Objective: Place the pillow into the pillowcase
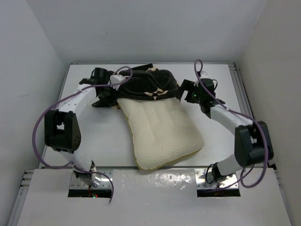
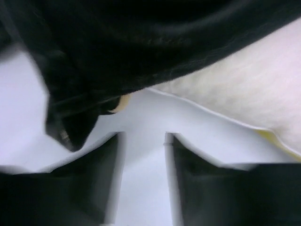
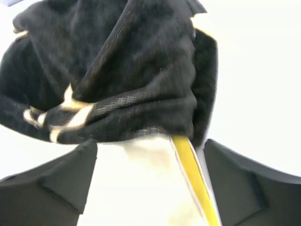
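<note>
The cream-white pillow (image 1: pixel 162 132) lies in the middle of the table, its far end tucked into the bunched black pillowcase (image 1: pixel 146 84). My left gripper (image 1: pixel 104 98) is at the case's left edge. In the left wrist view it (image 2: pixel 143 141) is open and empty over bare table, with the black fabric (image 2: pixel 141 47) just ahead and the pillow (image 2: pixel 254 89) to the right. My right gripper (image 1: pixel 185 90) is at the case's right edge. In the right wrist view it (image 3: pixel 150 150) is open, its fingers on either side of the pillow corner (image 3: pixel 136 188) with yellow piping (image 3: pixel 193 174), under the gathered case (image 3: pixel 127 70).
The white table (image 1: pixel 94 136) has walls on the left, back and right. The pillow's near corner reaches the table's front edge (image 1: pixel 150 167). Purple cables loop along both arms.
</note>
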Controlling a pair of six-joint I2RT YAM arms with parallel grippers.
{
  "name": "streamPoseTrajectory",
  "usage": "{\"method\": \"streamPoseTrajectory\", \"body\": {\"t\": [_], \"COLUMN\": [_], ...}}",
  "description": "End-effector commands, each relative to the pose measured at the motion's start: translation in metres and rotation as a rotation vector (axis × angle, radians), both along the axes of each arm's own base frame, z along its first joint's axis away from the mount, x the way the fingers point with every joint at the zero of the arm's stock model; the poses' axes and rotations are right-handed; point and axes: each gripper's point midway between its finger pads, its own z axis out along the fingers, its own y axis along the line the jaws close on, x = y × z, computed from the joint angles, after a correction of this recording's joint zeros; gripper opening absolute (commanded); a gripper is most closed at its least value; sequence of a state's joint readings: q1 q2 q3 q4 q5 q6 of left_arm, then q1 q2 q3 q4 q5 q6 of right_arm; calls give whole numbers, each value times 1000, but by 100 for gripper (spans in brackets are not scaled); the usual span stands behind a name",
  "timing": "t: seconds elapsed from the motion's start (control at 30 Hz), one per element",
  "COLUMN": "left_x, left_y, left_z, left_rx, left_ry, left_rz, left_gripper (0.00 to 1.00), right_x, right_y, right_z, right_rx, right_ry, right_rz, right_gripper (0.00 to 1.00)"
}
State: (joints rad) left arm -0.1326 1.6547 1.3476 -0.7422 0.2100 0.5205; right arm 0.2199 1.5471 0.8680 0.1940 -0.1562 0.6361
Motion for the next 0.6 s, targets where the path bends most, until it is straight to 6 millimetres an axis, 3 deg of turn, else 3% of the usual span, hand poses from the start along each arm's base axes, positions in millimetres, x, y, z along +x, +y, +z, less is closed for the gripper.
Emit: {"method": "streamPoseTrajectory", "body": {"t": [0.0, 0.07, 0.17, 0.2, 0.23, 0.27, 0.3, 0.33, 0.37, 0.4, 0.43, 0.47, 0.57], "left_x": [13, 21, 34, 37, 35, 34, 31, 29, 27, 25, 22, 21, 19], "left_y": [30, 36, 47, 50, 47, 55, 56, 57, 56, 64, 68, 74, 74], "left_z": [-31, -30, -16, -13, -12, -5, -3, 0, 3, 3, 0, -5, -28], "left_rx": [-4, -28, -57, -66, -74, -77, -102, -103, -119, -122, -117, -116, -133], "left_ry": [-4, -38, -122, -144, -147, -166, -161, -161, -161, -155, -151, -148, -96], "left_rz": [143, 195, 244, 246, 231, 229, 211, 190, 172, 185, 179, 179, 127], "left_gripper": [57, 64, 68, 68, 67, 65, 50, 41, 35, 34, 40, 62, 77], "right_x": [-31, -40, -51, -56, -59, -59, -63, -64, -65, -66, -62, -60, -55], "right_y": [-7, 0, 26, 48, 65, 82, 107, 121, 149, 165, 174, 200, 234], "right_z": [19, 50, 75, 88, 90, 74, 87, 82, 74, 71, 68, 67, 68], "right_rx": [-189, -249, -317, -320, -319, -368, -376, -396, -441, -463, -498, -512, -531], "right_ry": [-77, -213, -307, -334, -339, -309, -315, -295, -277, -277, -273, -281, -315], "right_rz": [-5, -4, 31, 89, 163, 237, 279, 314, 389, 426, 419, 445, 444], "right_gripper": [99, 99, 99, 98, 81, 22, 4, 2, 18, 40, 65, 98, 99]}}
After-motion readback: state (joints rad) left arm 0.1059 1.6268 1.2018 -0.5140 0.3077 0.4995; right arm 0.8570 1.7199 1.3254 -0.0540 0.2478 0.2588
